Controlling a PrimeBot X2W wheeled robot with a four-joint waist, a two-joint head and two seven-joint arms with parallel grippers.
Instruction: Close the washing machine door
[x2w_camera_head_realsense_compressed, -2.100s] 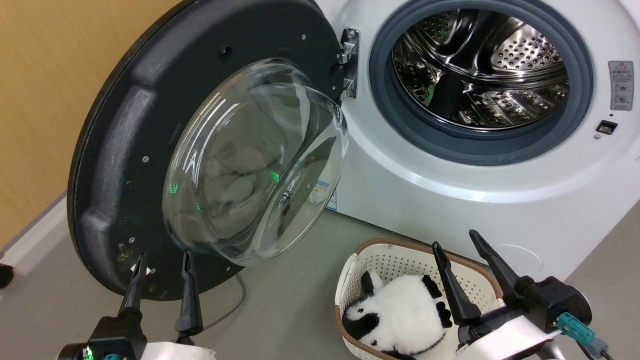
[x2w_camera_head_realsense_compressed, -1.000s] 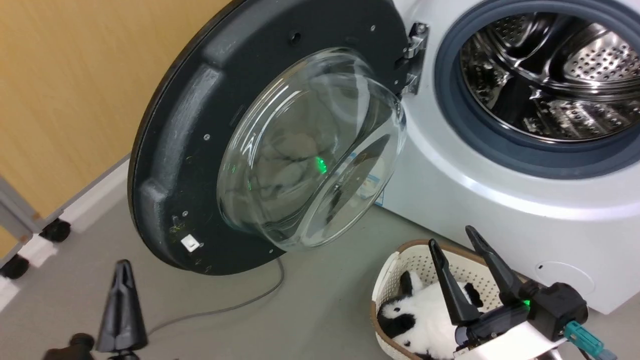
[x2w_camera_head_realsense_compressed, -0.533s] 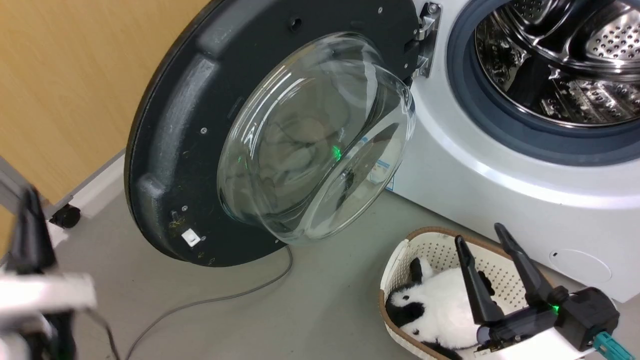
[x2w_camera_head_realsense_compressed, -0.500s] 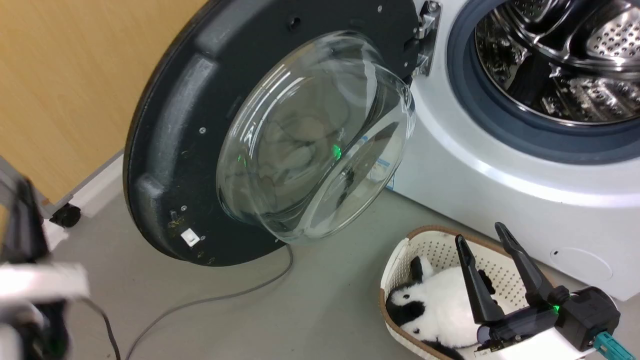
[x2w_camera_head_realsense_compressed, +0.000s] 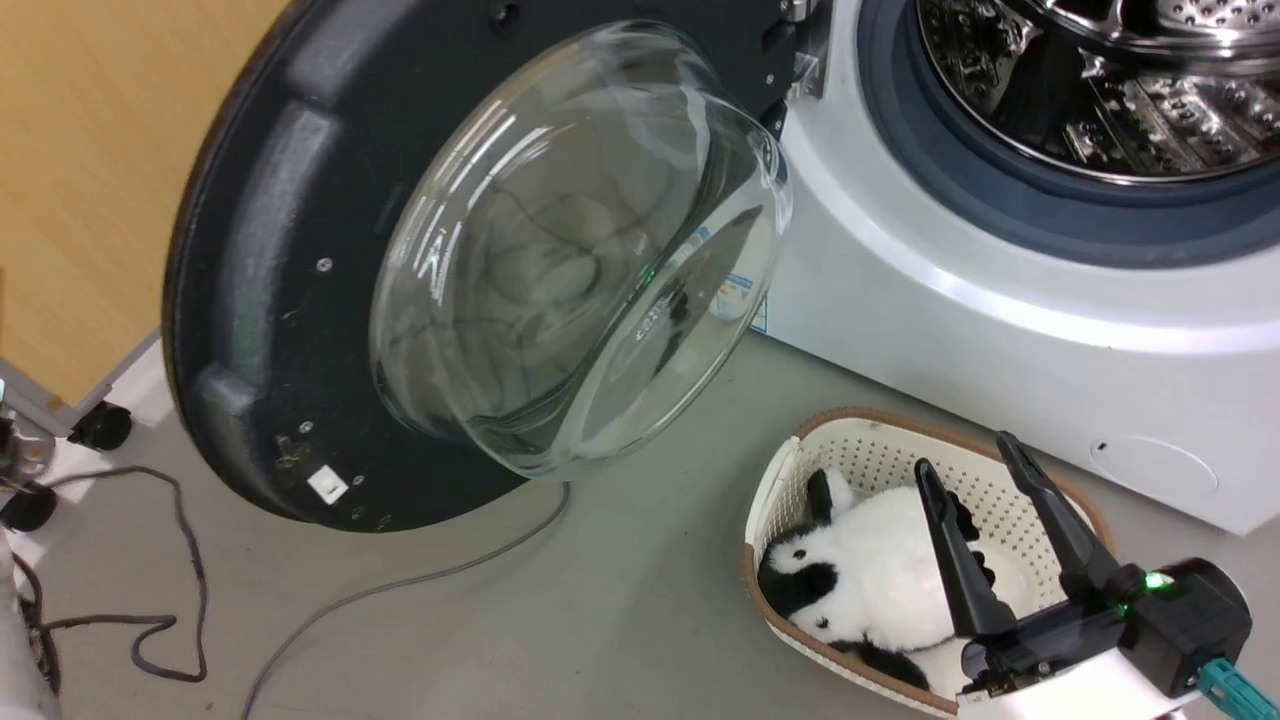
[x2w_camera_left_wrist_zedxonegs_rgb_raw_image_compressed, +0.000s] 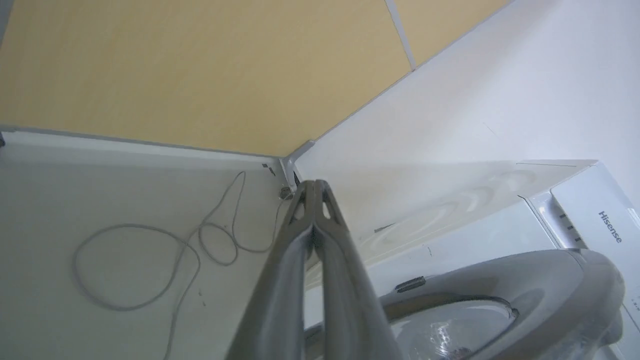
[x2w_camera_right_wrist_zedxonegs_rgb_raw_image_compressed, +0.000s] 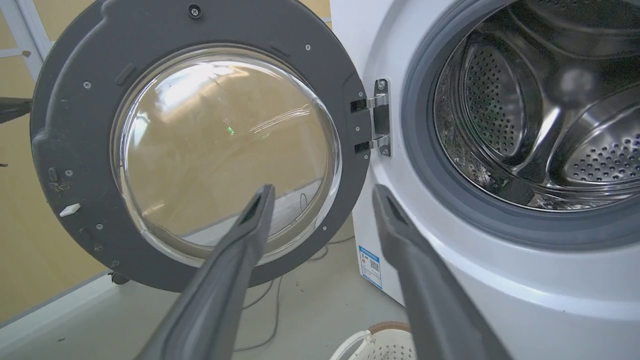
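Washing machine door (x2w_camera_head_realsense_compressed: 260, 300) hangs wide open, swung out to the left of the washing machine (x2w_camera_head_realsense_compressed: 1000, 330). The left gripper (x2w_camera_left_wrist_zedxonegs_rgb_raw_image_compressed: 314, 187) has left the door's lower rim and gone round to its outer face (fingers pressed together, contact unclear). The right gripper (x2w_camera_head_realsense_compressed: 962, 452) sits spread and idle over the basket (x2w_camera_head_realsense_compressed: 790, 470). Likely setting up a push; the door hasn't swung yet.

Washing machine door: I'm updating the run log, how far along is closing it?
Done: nothing yet; the washing machine door stands wide open, drum exposed. In hand: the left gripper, shut, is at the door's outer side, no touch visible; the right gripper hangs open over the basket. Left: push the door round onto the washing machine.
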